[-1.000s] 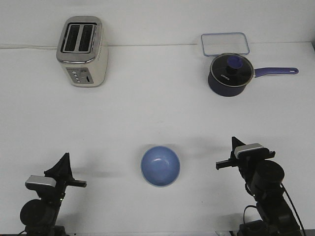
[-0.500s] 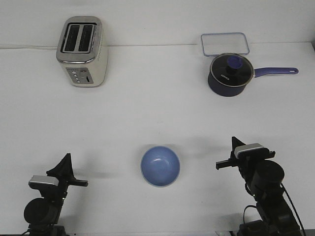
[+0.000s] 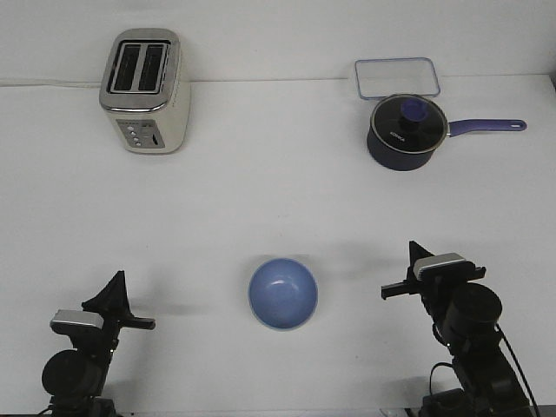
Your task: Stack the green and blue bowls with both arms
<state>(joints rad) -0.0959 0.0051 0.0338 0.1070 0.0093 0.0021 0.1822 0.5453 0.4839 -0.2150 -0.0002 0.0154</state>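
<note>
The blue bowl [image 3: 283, 294] sits upright on the white table [image 3: 261, 208], open side up, roughly midway between the two grippers and touched by neither. Only a blue bowl shows from the front; whether the green one lies nested under it cannot be told from this angle, though a faint pale edge along its lower rim may hint at one.

The left gripper [image 3: 114, 284] stands well apart from the bowl on the robot's left side, its dark pointed fingers aimed up and away from the camera, with the silver-grey wrist block just behind them. The fingers overlap into a single black wedge here, so I cannot tell how far apart they are. They hold nothing that shows.

The right gripper [image 3: 414, 251] is on the other side of the bowl, a little nearer to it than the left one, also pointing away over the table. Its fingers likewise read as one dark tip, and their gap cannot be judged.

Far beyond the left fingers a cream toaster [image 3: 144, 90] stands at the table's back. Far beyond the right fingers is a dark navy saucepan [image 3: 405, 131] with a purple handle, and just behind it a clear rectangular container [image 3: 396, 78].
</note>
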